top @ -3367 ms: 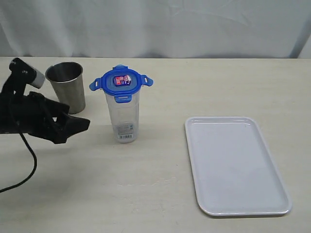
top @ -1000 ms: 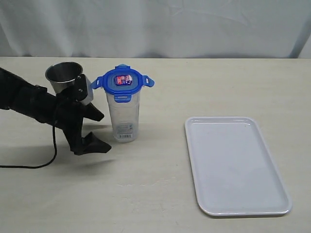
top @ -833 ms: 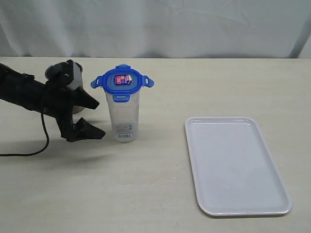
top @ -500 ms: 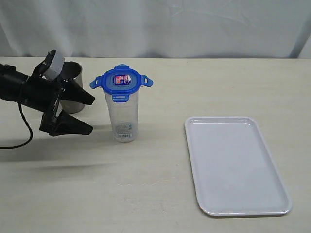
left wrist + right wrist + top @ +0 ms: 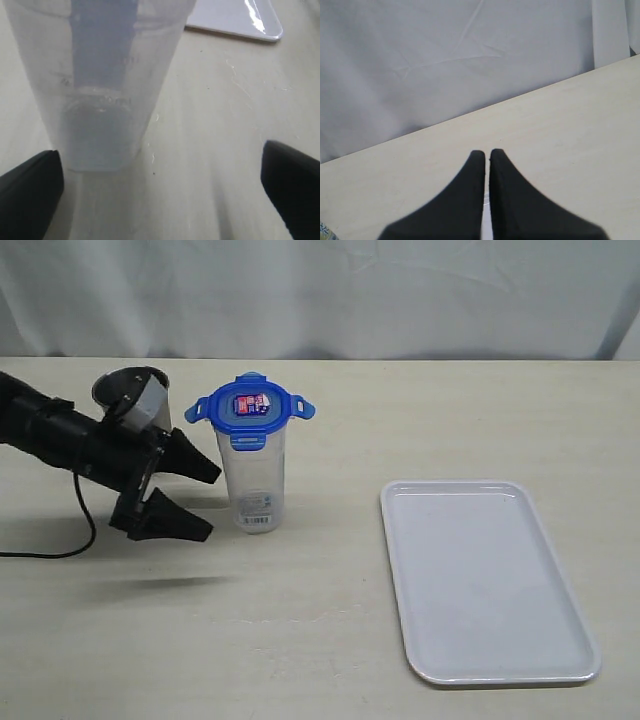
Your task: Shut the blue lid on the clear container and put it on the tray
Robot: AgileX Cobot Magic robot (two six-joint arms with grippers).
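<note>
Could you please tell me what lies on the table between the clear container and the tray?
Nothing: only bare table separates the clear container from the tray, as the exterior view shows; the left wrist view agrees.

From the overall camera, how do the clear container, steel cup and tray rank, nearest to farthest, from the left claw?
1. clear container, just right of the left gripper.
2. steel cup, behind the arm.
3. tray, far right.

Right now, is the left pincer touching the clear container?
Cannot tell. In the exterior view the open left pincer sits right beside the clear container. Neither that view nor the left wrist view shows a plain gap or contact.
</note>
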